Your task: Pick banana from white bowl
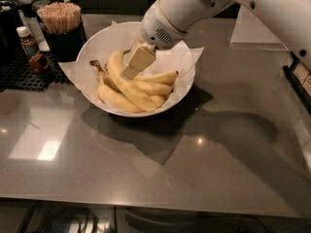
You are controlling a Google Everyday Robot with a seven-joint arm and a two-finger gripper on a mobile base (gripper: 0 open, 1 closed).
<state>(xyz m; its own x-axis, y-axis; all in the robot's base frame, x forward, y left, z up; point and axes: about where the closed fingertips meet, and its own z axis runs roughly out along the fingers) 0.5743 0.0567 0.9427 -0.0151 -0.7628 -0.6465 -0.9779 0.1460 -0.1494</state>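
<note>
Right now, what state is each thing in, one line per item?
white bowl: upright on the counter, paper-lined.
banana: lying in the bowl among shorter bananas, not lifted.
gripper: low inside the bowl, tip at the banana.
cup of wooden sticks: upright, full.
small bottle: upright, capped.

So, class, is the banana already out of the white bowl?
No: the banana lies inside the white bowl among other bananas, with the gripper low over it.
</note>
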